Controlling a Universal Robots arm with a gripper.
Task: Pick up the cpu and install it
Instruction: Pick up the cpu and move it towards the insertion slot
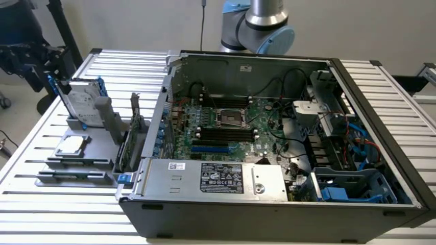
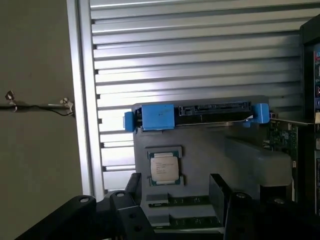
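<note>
**Reference:** the grey moulded parts holder [image 2: 210, 150] on the slatted aluminium table [image 2: 175, 50].

- **The cpu:** The cpu [image 2: 164, 167], a small flat square chip with a dull silver metal top, lies flat in a square recess of the holder.
- **Neighbours on the holder:** To one side of the cpu, a silver hard drive in a blue bracket [image 2: 195, 114] stands on edge. To the other side, green memory sticks [image 2: 187, 200] lie in slots.
- **Gripper:** I see the black two-fingered gripper [image 2: 175, 179] over the holder. Its fingers [image 2: 220, 192] are spread wide and grip nothing, and the cpu shows between them.
- **Case:** The open black computer case [image 1: 272, 214], with its metal-framed processor socket [image 1: 230, 118], sits beside the holder on the exterior view's right.
</note>
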